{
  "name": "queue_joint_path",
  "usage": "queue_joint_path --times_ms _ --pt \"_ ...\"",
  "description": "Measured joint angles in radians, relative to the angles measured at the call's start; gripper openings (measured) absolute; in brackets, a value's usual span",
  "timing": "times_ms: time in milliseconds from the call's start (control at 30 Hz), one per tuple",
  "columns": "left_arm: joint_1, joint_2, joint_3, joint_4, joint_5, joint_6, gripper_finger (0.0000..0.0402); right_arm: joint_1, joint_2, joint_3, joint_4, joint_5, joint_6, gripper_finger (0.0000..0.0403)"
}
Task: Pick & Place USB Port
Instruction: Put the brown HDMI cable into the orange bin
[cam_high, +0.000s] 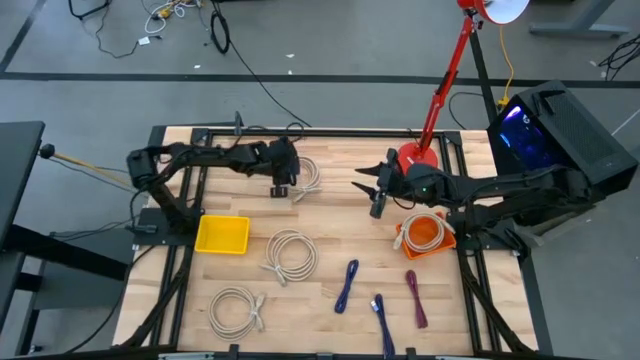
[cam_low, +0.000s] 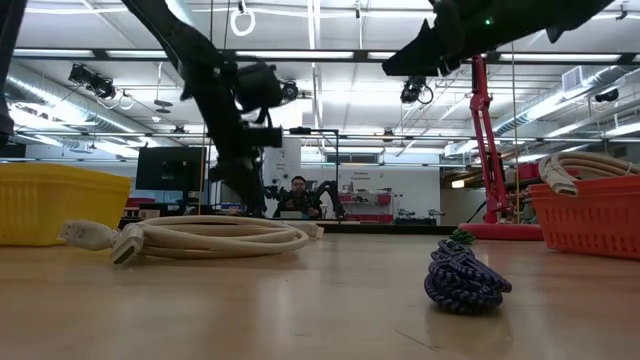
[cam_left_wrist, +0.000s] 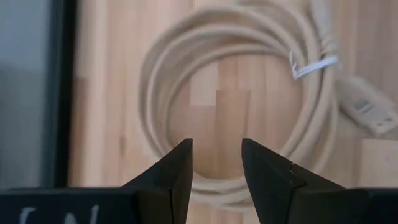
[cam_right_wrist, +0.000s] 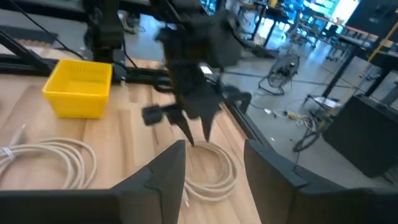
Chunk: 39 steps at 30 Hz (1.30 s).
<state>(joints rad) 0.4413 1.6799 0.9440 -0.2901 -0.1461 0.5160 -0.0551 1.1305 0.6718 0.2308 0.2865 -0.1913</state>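
Note:
A coiled white USB cable (cam_left_wrist: 163, 62), tied with a white twist tie, lies flat on the wooden table at the far middle, its plug (cam_left_wrist: 367, 112) beside the coil. My left gripper (cam_left_wrist: 216, 152) hovers open just above this coil (cam_high: 306, 178), pointing steeply down, touching nothing. My right gripper (cam_right_wrist: 214, 155) is open and empty, held above the table (cam_high: 366, 182) to the right of that coil, pointing nearly level toward the left arm. A yellow bin (cam_high: 222, 235) stands at the left, and an orange basket (cam_high: 425, 236) holding a white cable at the right.
Two more white cable coils (cam_high: 290, 255) (cam_high: 237, 310) lie toward the near left. A blue cable (cam_high: 347, 285), another blue one (cam_high: 383, 318) and a purple one (cam_high: 415, 298) lie near the front edge. A red lamp base (cam_high: 418, 158) stands behind the right arm.

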Motion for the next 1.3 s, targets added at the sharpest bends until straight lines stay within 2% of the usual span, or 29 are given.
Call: queue_joint_path --times_ms 133,367,533,700,867,933,1033,1300 --pt "0.023 0.046 0.000 -0.024 0.111 0.011 0.0142 0.000 0.000 -0.028 0.028 0.001 0.000 0.0166" --pt "0.006 0.062 0.007 -0.060 0.118 0.020 0.0142 -0.001 0.000 -0.033 0.058 0.002 -0.002 0.0166" --pt "0.007 0.061 0.097 -0.097 0.123 0.021 0.0142 -0.005 0.003 -0.033 0.071 0.002 -0.001 0.0166" --pt "0.002 0.060 0.197 -0.206 0.241 0.020 0.0142 -0.005 0.003 -0.033 0.052 0.001 0.019 0.0166" --pt "-0.037 0.059 0.228 -0.393 0.238 -0.003 0.0142 -0.005 0.003 -0.033 0.051 0.001 0.017 0.0166" --pt "-0.057 0.062 0.227 -0.431 0.206 -0.004 0.0142 -0.005 0.003 -0.033 0.053 0.001 0.010 0.0166" --pt "-0.078 0.073 0.227 -0.428 0.156 0.008 0.0142 -0.005 0.003 -0.033 0.059 0.001 0.006 0.0166" --pt "-0.079 0.120 0.227 -0.405 0.116 0.015 0.0142 0.003 0.003 -0.033 0.052 -0.018 0.012 0.0166"
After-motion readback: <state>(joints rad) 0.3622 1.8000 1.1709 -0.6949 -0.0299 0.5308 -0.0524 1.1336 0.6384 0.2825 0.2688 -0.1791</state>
